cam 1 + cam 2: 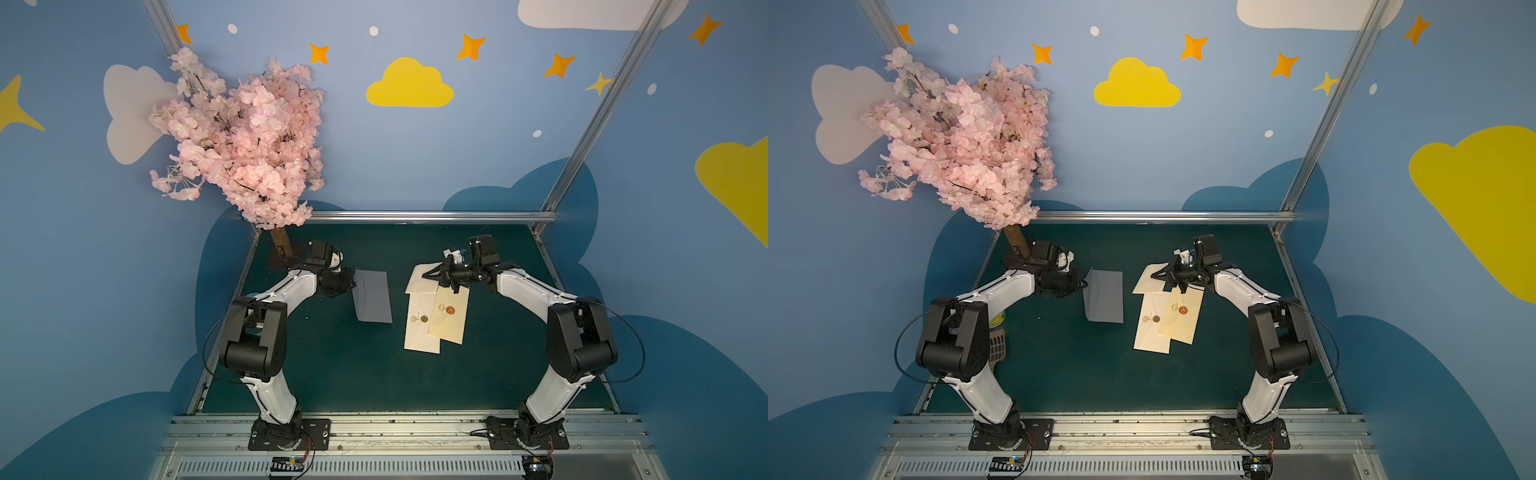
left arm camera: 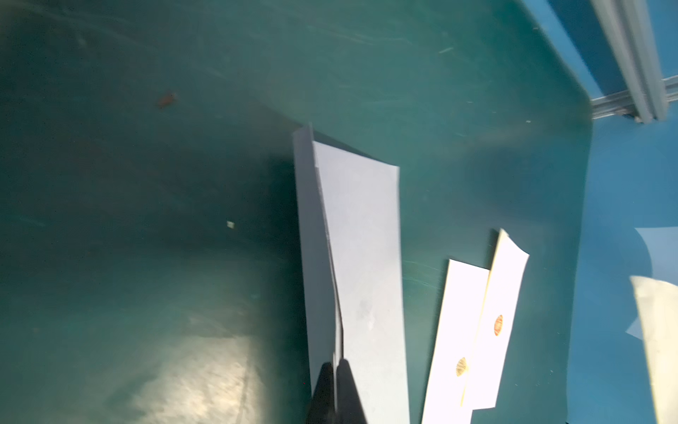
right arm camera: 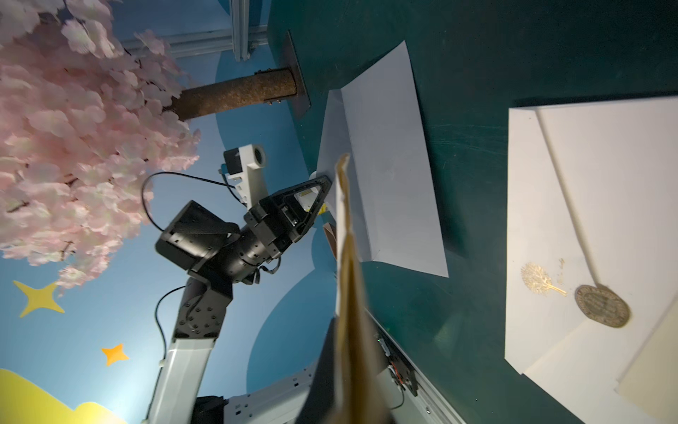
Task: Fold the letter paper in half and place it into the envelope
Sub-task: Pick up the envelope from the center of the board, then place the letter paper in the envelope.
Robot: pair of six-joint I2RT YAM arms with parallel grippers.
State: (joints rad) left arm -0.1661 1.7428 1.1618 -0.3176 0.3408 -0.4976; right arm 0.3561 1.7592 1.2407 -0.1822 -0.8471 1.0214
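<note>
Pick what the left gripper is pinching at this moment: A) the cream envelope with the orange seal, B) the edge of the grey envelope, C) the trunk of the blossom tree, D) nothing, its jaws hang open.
B: in the left wrist view the left gripper has its fingertips closed together on the edge of the grey envelope.

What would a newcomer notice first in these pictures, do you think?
The pink blossom tree at the far left corner of the table draws the eye first. Next come the grey envelope, pinched by the left pincer, and the cream envelopes beside it, above which the right pincer grips the folded cream letter paper.
</note>
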